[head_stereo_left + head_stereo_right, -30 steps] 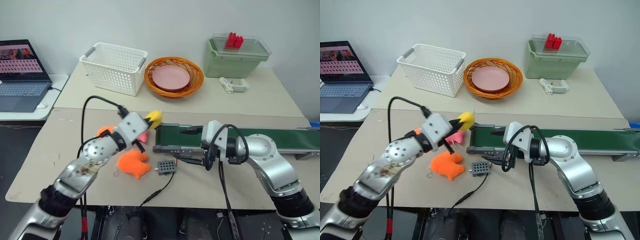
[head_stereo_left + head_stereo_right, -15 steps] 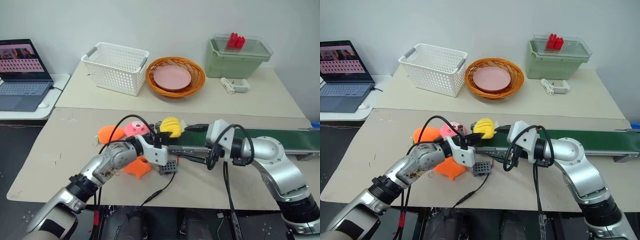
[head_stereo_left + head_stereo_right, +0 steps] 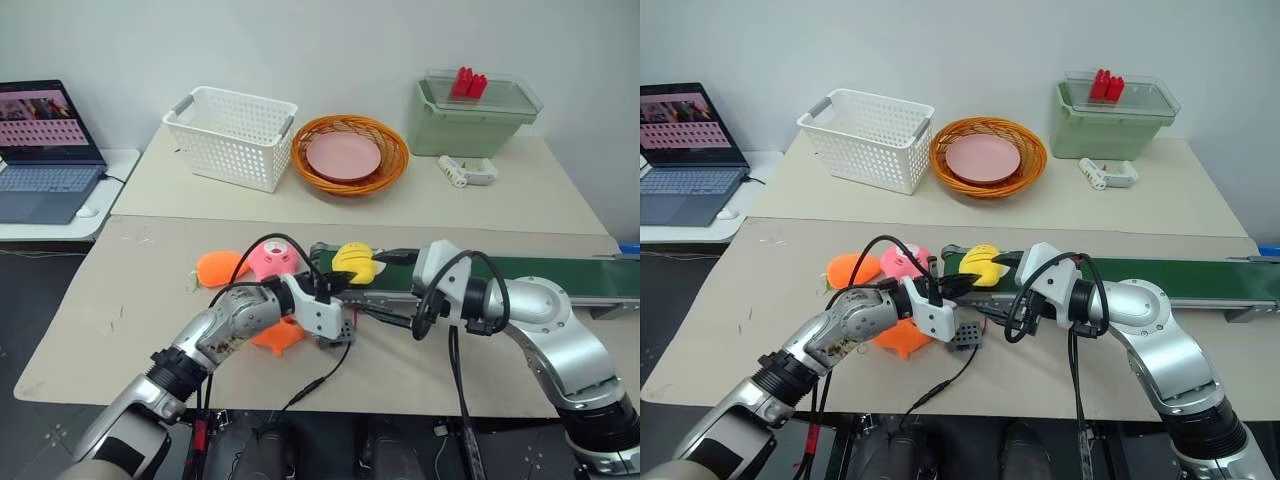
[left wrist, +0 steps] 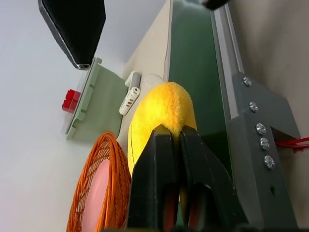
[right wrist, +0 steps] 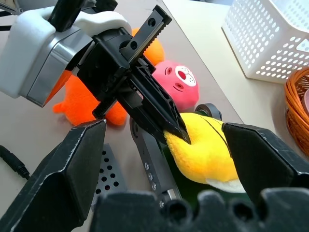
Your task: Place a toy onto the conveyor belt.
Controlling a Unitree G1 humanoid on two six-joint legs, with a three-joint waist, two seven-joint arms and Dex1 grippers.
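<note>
Right wrist view: left tool (image 5: 181, 135) pinches toy (image 5: 207, 152) over conveyor belt (image 3: 560, 277).

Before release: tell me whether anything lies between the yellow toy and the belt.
Nothing visible does. The left pincer is shut on the yellow toy, right at the near end of the green conveyor belt. The right pincer stands open beside it.

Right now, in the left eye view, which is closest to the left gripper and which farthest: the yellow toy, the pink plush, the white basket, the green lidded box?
1. Yellow toy: pinched in the left gripper, at the conveyor belt's end.
2. Pink plush: just beside, to the robot's left.
3. White basket: on the far table, left.
4. Green lidded box: far table, right corner.
</note>
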